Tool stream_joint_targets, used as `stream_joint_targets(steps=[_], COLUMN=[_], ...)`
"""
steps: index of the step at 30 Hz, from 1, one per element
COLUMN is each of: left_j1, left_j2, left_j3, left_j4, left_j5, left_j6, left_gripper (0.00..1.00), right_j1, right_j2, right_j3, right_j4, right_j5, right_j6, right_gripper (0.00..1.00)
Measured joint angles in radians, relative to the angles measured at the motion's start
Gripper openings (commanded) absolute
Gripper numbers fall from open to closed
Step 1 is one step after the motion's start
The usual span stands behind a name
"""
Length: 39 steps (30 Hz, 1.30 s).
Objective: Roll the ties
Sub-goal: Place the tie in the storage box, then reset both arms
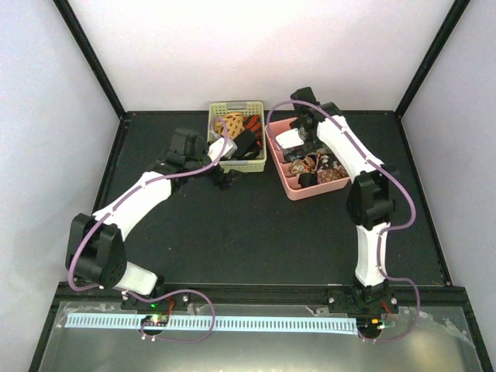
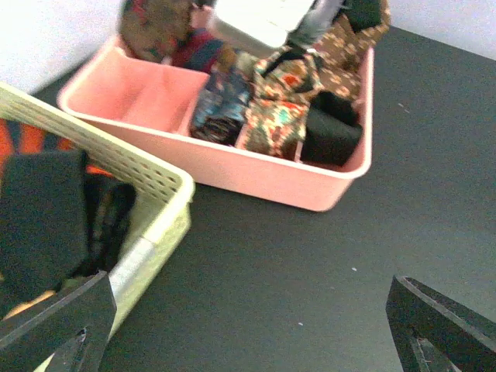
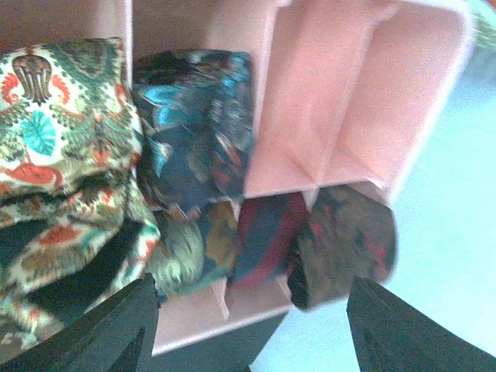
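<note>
The pale green basket (image 1: 256, 164) at the back holds unrolled ties: an orange lattice one (image 1: 235, 122), with red and black ones (image 1: 249, 133) beside it. In the left wrist view a black tie (image 2: 46, 217) lies in the basket (image 2: 147, 174). The pink divided tray (image 1: 288, 188) holds rolled tie coils (image 1: 318, 167). My left gripper (image 1: 225, 180) (image 2: 248, 325) is open and empty, low over the table by the basket's front right corner. My right gripper (image 1: 304, 143) (image 3: 256, 333) is open and empty above the tray (image 3: 310, 116), over a red-navy coil (image 3: 267, 236) and a dark floral coil (image 3: 345, 240).
The basket and the tray stand side by side near the back wall, with a narrow strip of black table (image 2: 294, 263) between them. Some tray compartments (image 3: 364, 85) are bare pink. White walls close in the back and sides.
</note>
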Motion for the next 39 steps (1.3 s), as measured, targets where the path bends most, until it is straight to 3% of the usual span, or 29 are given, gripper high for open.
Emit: stream_joint_targets(steps=[7, 17, 24, 31, 39], left_j1=[0.028, 0.066, 0.080, 0.082, 0.095], left_j2=[-0.096, -0.106, -0.089, -0.077, -0.086], left_j3=[0.053, 0.266, 0.366, 0.294, -0.011], left_j4=[-0.007, -0.152, -0.258, -0.335, -0.333], left_j5=[-0.113, -0.209, -0.277, -0.331, -0.362], left_j6=[-0.021, -0.054, -0.055, -0.054, -0.044], left_gripper=[0.99, 0.99, 0.99, 0.99, 0.99], right_j1=[0.001, -0.002, -0.055, -0.102, -0.110], right_j2=[-0.166, -0.517, -0.783, -1.041, -1.140], right_j3=[-0.019, -0.184, -0.410, -0.820, -1.201], right_j4=[0.049, 0.193, 0.290, 0.447, 0.646], right_j5=[-0.007, -0.097, -0.303, -0.462, -0.489], right_j6=[0.084, 0.353, 0.669, 1.011, 1.319], right_gripper=[1.00, 1.00, 1.00, 1.00, 1.00])
